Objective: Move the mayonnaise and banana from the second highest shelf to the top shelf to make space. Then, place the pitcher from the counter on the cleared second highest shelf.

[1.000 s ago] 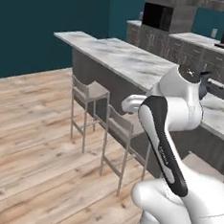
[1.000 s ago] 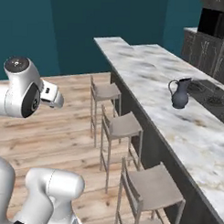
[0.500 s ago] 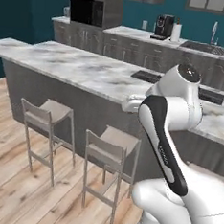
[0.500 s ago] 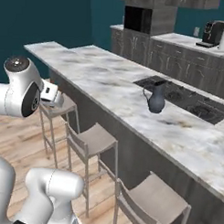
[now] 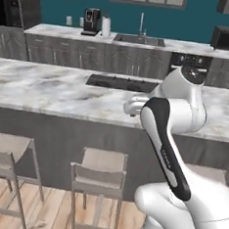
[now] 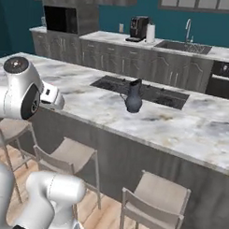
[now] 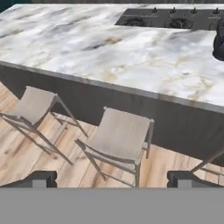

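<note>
Gripper [image 7: 112, 178] empty, its fingertips [image 7: 41, 177] spread wide and hanging over the stools [image 7: 120, 138], nothing between them. Progress, judging by these frames alone: no fridge, mayonnaise, banana or either shelf in sight, so I cannot tell whether the shelf-clearing is done; the pitcher step is plainly not done. Nearest is wood plank floor [image 7: 26, 153], then a row of pale stools with thin metal legs tucked against the dark base of the counter [image 6: 181, 130]. The counter is long, white-and-grey marbled stone, with a black cooktop [image 6: 140, 90] set into it. The pitcher [image 6: 133, 96] stands upright on the marble just at the near edge of the cooktop, dark slate, handle looped to one side, well apart from the gripper; in the hand view a dark sliver of it sits at the right edge. Beyond, a second marbled counter with sink and faucet [image 6: 187, 30], a coffee machine [image 6: 138, 29], dark cabinets, a microwave [image 6: 60, 19], teal wall behind
</note>
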Robot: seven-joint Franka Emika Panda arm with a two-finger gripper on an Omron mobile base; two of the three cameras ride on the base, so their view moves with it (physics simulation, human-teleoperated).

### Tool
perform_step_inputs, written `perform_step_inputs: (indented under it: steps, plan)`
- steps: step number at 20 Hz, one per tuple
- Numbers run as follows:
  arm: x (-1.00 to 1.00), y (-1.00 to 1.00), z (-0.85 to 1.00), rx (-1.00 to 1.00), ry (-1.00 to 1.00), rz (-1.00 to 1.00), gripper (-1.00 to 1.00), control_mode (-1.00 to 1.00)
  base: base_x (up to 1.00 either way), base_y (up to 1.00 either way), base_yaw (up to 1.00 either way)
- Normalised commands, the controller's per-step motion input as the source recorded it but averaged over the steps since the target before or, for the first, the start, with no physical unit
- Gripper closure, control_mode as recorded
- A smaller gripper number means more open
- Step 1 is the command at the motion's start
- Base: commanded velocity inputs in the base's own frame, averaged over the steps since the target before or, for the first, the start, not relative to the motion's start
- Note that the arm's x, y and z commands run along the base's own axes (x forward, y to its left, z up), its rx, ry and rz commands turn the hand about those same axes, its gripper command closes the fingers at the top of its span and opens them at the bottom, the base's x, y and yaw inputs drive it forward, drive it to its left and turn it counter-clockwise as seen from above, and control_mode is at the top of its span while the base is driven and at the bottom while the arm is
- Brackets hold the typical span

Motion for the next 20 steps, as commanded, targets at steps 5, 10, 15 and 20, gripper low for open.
perform_step_inputs:
  steps: [5,10,15,20]
  plan:
    - [0.0,0.0,0.0,0.0,0.0,0.0,-1.0,1.0,0.7,0.42,-0.65]
    - [0.0,0.0,0.0,0.0,0.0,0.0,-1.0,1.0,0.92,0.34,-0.57]
    - [0.0,0.0,0.0,0.0,0.0,0.0,-1.0,1.0,1.0,0.11,-0.43]
    - [0.38,0.0,0.0,0.0,0.0,-0.04,-1.0,-1.0,0.6,0.03,-0.16]
